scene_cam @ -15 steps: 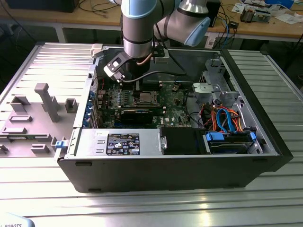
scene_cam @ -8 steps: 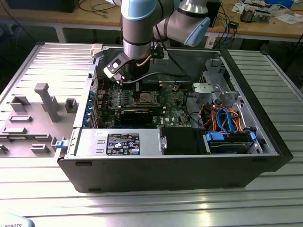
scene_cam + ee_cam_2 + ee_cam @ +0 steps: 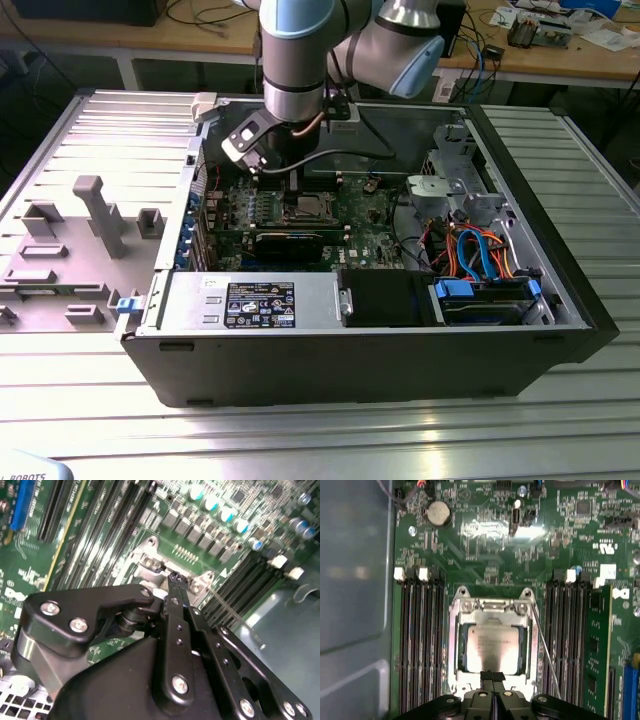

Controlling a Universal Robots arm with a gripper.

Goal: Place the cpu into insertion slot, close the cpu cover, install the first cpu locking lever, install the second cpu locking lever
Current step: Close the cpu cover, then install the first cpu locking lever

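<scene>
The cpu (image 3: pixel 492 647), a dull grey square chip, lies seated in the insertion slot (image 3: pixel 451 645) on the green motherboard (image 3: pixel 485 555). The cpu cover (image 3: pixel 492 611), a silver frame with a square window, lies flat over it. A thin wire locking lever (image 3: pixel 542 650) slants away from one side of the socket. My gripper (image 3: pixel 492 676) is shut, its black fingertips pressed together at the cover's edge just past the chip, with nothing seen between them. In the second wrist view the gripper (image 3: pixel 176 577) tip sits against the silver frame (image 3: pixel 150 560). In the exterior view the gripper (image 3: pixel 297 195) reaches down into the open computer case (image 3: pixel 560 300).
Black memory slots (image 3: pixel 420 645) flank the socket on both sides, with a coin battery (image 3: pixel 438 512) beyond. The grey case wall (image 3: pixel 355 605) stands close by. A power supply (image 3: pixel 260 300), a drive bay with blue and orange cables (image 3: pixel 480 250), and a grey fixture tray (image 3: pixel 70 240) surround the board.
</scene>
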